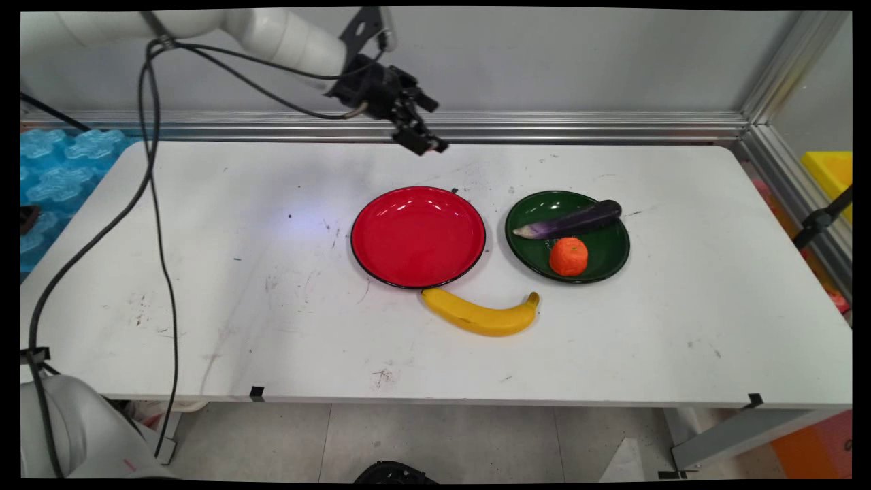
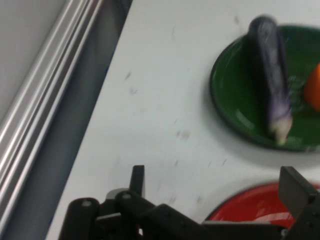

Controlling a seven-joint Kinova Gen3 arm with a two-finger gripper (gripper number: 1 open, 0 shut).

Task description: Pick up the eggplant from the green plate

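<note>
My black two-finger pincer (image 1: 423, 139) hangs high above the far edge of the white table (image 1: 204, 272), near the aluminium rail (image 1: 578, 122) that runs along the grey wall. It holds nothing. In the hand view my two fingers (image 2: 137, 180) rise from the bottom edge with a wide gap between them, so the pincer is spread, and between them I see only bare table and a piece of red rim.

The nearest thing to me is the round glossy red plate (image 1: 418, 236), which lies below and in front of my pincer, and nothing lies on it. Just beside it, on its right and not touching it, stands the round dark green plate (image 1: 605, 262). This one carries two things: a long purple eggplant (image 1: 570, 220) that lies across its far part, with the dark end resting on the rim, and a small orange mandarin (image 1: 569, 256) that sits in front of the eggplant. They seem to be very close together, but I cannot tell if they really touch.

A curved yellow banana (image 1: 480, 314) lies flat on the table, just in front of the red plate. Its left end is almost under the plate's near rim, and its stem end points up toward the green plate.

My black cables (image 1: 160, 224) hang down over the left part of the table.
</note>
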